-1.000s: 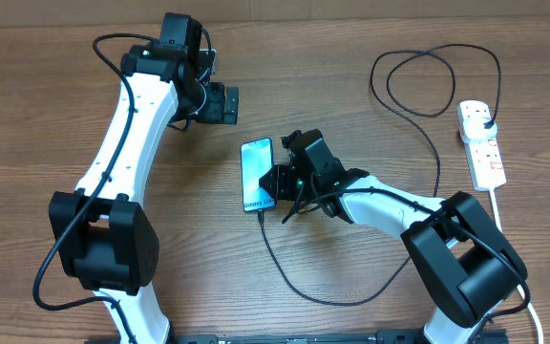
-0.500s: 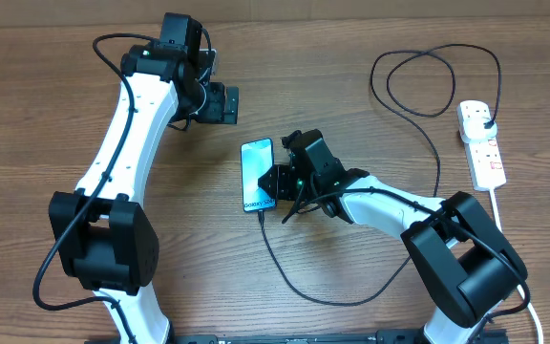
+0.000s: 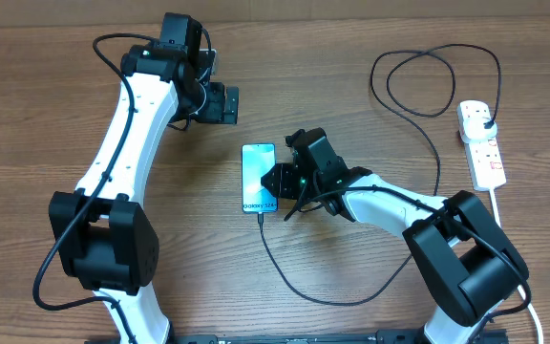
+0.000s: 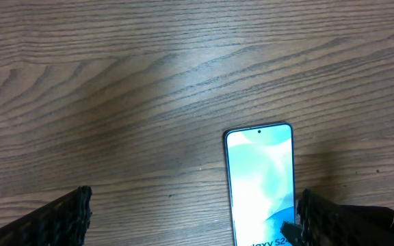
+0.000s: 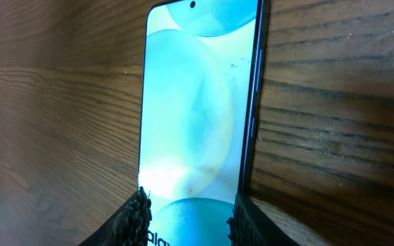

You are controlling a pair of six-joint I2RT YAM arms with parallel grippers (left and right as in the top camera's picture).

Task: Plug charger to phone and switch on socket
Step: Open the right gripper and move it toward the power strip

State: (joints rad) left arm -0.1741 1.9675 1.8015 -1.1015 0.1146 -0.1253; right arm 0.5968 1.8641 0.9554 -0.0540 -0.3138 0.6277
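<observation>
Now, from overhead, the phone (image 3: 259, 179) lies flat on the table (image 3: 46, 115), its screen showing broader than a second ago, when it looked tipped toward the right gripper (image 3: 273, 186). That gripper sits at the phone's lower right edge. The charger (image 3: 264, 237) meets the phone's lettered short end, loops round and ends in a plug in the socket (image 3: 485, 158) at far right. The left gripper (image 3: 225, 103) hangs wide open, well apart from the phone, unmoved. Only this view shows charger and socket. Count: two arms, one phone, one charger, one socket

Left wrist: the left gripper (image 4: 193, 205) gapes over bare wood, with the phone's (image 4: 260, 181) top end below it

Right wrist: the right gripper (image 5: 190, 215) stands narrow, its fingers (image 5: 139, 219) flanking the lettered end of the phone (image 5: 197, 102); whether the pads press its edges I cannot tell
</observation>
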